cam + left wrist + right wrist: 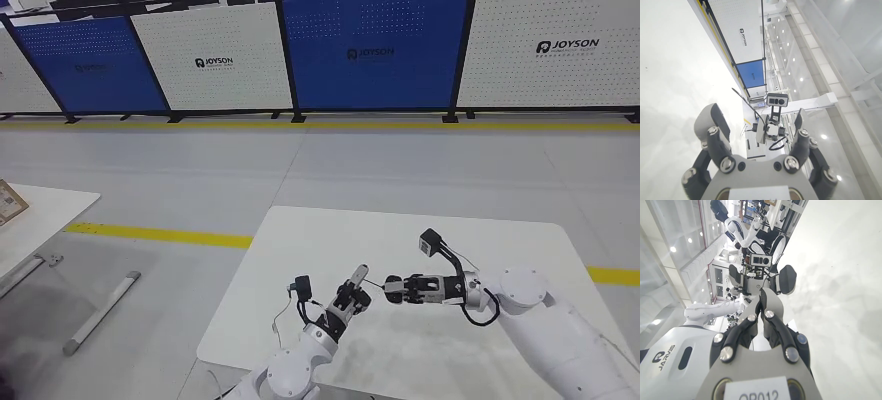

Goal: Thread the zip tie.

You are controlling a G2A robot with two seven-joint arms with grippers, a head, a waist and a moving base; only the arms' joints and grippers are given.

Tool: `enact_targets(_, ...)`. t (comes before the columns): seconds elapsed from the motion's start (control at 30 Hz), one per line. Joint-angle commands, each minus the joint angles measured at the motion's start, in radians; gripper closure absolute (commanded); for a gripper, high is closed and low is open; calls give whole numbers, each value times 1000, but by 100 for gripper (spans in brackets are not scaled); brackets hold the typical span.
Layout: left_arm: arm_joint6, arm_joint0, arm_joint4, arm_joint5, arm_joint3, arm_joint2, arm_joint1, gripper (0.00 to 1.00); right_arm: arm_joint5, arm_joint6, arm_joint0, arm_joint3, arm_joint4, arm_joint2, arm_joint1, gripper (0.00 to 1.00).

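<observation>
So, lining-up stage: right gripper has its jaws clamped, looks like on the zip tie, which pokes out ahead of the left gripper, jaws wide open and empty. Next needs careful aiming.

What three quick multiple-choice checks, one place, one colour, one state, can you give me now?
1. The left claw and right claw are over: A a conveyor belt; B the white table; C a shelf.
2. The zip tie is: A yellow; B red; C black.
3. The left claw is: A open; B shut on the tie; C shut, empty.
Key: B, top view shows both above it; C, a thin black strip juts from the right claw; A, its fingers stand wide apart.
</observation>
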Motion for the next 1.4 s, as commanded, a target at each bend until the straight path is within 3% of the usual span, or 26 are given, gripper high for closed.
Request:
enact_targets(0.0,0,0,0,0,0,0,0,0,0,0,0,0,0,0,0,100)
enact_targets(0.1,-3,-2,1,-4,1,1,-1,0,3,-13,-8,-12,-7,0,0,100)
enact_targets(0.37,-38,-10,6,-91,35,-24,-1,0,34,34,-31,-40,-3,32,8,100)
enact_targets(0.63,-38,-10,7,-90,36,-23,-1,0,34,33,-32,-40,-2,32,8,100)
enact_targets(0.83,-82,-7,40,-85,49,-17,1,0,34,33,-32,-40,-2,32,8,100)
enact_targets(0.87,-86,-6,41,-81,49,-18,1,6,34,33,-32,-40,-2,32,8,100)
enact_targets(0.9,-87,-5,40,-80,47,-21,1,54,34,33,-32,-40,-2,32,8,100)
enact_targets(0.97,-91,0,36,-81,43,-28,2,66,34,33,-32,-40,-2,32,8,100)
enact_targets(1.0,-92,2,35,-83,42,-30,2,77,34,33,-32,-40,-2,32,8,100)
enact_targets(1.17,-103,12,75,-95,42,-31,4,100,34,33,-32,-40,-2,32,8,100)
enact_targets(1.37,-108,15,72,-107,42,-34,3,100,34,33,-32,-40,-2,32,8,100)
